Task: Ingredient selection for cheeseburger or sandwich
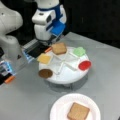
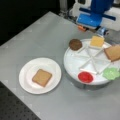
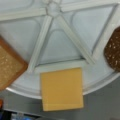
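On the counter (image 1: 22,100), a toast square (image 1: 78,111) lay alone on the white plate (image 2: 26,83), the only piece of the sandwich in place. The divided round tray (image 2: 75,63) carried the other ingredients at its rim: a second toast square (image 1: 59,48), cheese square (image 3: 62,89), dark patty (image 2: 75,44), green lettuce (image 1: 79,51) and red disc (image 2: 85,77). The tool (image 1: 50,40) hung above the tray's edge, nearest the cheese; its fingers stood apart.
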Controlling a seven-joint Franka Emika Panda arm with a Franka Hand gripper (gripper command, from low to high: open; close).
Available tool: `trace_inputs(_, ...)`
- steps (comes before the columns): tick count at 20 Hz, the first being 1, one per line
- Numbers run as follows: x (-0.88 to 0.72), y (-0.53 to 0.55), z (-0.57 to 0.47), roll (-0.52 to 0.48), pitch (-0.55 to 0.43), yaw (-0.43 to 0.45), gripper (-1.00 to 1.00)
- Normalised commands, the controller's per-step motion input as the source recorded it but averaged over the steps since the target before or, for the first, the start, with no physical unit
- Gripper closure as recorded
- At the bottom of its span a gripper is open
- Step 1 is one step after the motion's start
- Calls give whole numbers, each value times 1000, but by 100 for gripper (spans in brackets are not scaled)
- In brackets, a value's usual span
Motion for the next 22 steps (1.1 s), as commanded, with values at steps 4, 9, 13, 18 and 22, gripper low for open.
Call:
trace_inputs(4,-27,-254,-19,75,4,-113,-100)
trace_inputs(9,-70,-203,-116,63,43,-14,-100)
trace_inputs(13,-93,-251,-161,21,51,42,-100)
trace_inputs(18,-96,-292,-174,54,37,116,-100)
trace_inputs(22,-65,-346,-187,189,40,181,-100)
